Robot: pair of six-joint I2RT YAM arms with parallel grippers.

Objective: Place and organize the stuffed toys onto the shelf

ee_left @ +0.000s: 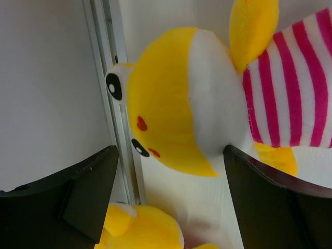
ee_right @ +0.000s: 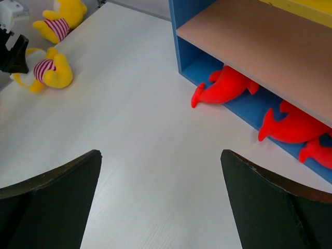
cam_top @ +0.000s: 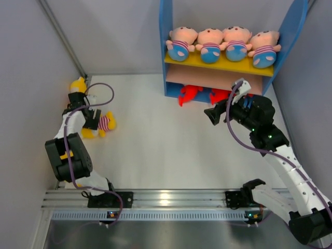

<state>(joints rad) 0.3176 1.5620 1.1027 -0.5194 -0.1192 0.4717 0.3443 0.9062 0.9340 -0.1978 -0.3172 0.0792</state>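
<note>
The shelf [cam_top: 165, 36] stands at the back; several boy dolls [cam_top: 209, 44] sit in a row on its yellow board. Red sharks [cam_top: 190, 94] lie on its blue base, also in the right wrist view [ee_right: 224, 84]. At least three yellow figures lie at the far left: one partly hidden under my left arm, one in the corner [cam_top: 79, 84], one in a striped shirt [cam_top: 105, 123]. My left gripper [cam_top: 93, 119] is open and empty beside that one; its wrist view shows a yellow head [ee_left: 166, 104] just ahead of the open fingers and a second yellow figure [ee_left: 140, 228] below. My right gripper [cam_top: 212, 115] is open and empty in front of the shelf.
A metal rail [ee_left: 111, 104] runs along the left wall, close behind the yellow figures. Grey walls close in the table on the left, right and back. The shelf's pinkish middle board [ee_right: 259, 49] carries nothing that shows. White tabletop [cam_top: 155, 140] lies between the arms.
</note>
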